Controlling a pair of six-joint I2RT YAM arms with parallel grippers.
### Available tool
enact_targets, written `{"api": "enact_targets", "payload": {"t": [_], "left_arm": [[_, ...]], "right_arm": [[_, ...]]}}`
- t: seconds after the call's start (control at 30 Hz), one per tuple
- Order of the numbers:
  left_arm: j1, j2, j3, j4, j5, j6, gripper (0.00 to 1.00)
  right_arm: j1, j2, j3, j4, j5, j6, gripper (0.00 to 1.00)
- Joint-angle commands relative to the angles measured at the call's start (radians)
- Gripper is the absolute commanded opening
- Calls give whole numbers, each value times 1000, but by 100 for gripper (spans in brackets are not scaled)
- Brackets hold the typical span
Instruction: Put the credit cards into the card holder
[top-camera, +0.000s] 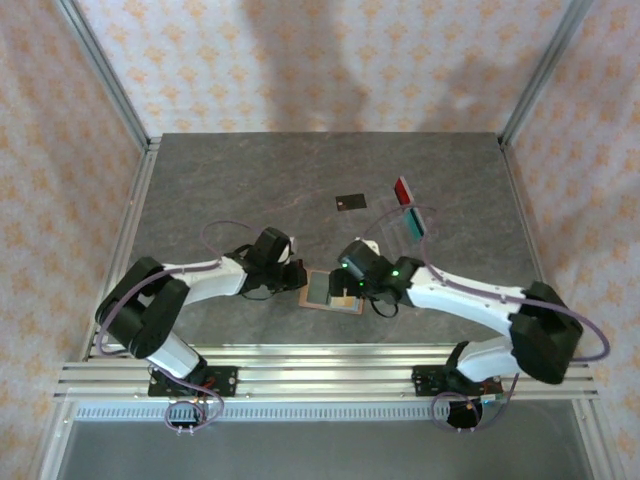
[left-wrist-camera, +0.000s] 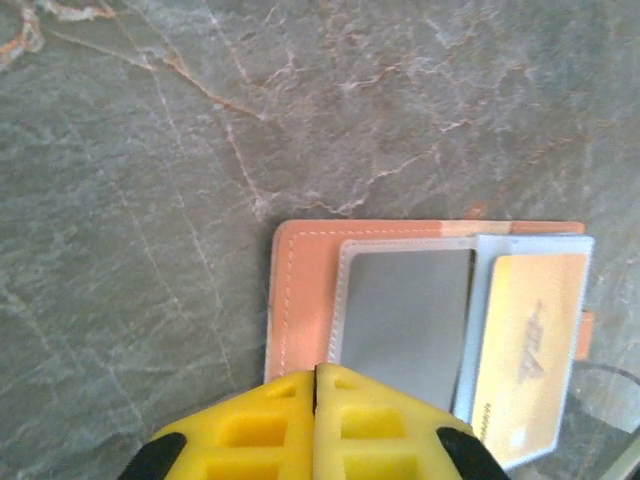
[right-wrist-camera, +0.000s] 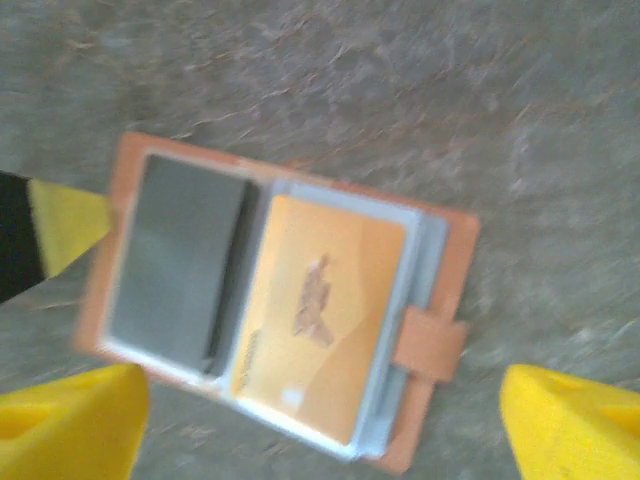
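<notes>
Left fingers (left-wrist-camera: 360, 420) closed at card holder's (left-wrist-camera: 300, 300) edge; right fingers (right-wrist-camera: 70, 420) open, empty above it; next probably gripping its sleeve page.

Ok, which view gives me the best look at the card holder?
Right wrist: the whole open card holder lies in frame, clasp tab included, though blurred. Left wrist is sharper, but the left fingers cover its near edge. Top external shows it small, between the two arms.

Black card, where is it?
In the top view the black card lies on the table, just left of the red card and beyond the open card holder.
</notes>
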Motion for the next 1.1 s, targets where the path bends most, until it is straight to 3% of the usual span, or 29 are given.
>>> {"api": "enact_targets", "payload": {"t": [0.0, 0.17, 0.47, 1.07], "left_arm": [[5, -68, -19, -46, -12, -9, 15], [5, -147, -42, -62, -37, -9, 24], [5, -158, -68, -108, -94, 34, 25], [-9, -117, -83, -84, -88, 27, 26]], "right_arm": [[-43, -31, -94, 50, -226, 42, 82], [-70, -44, -150, 127, -314, 52, 68], [-89, 37, -201, 281, -367, 83, 55], [-137, 75, -260, 452, -452, 136, 55]]}}
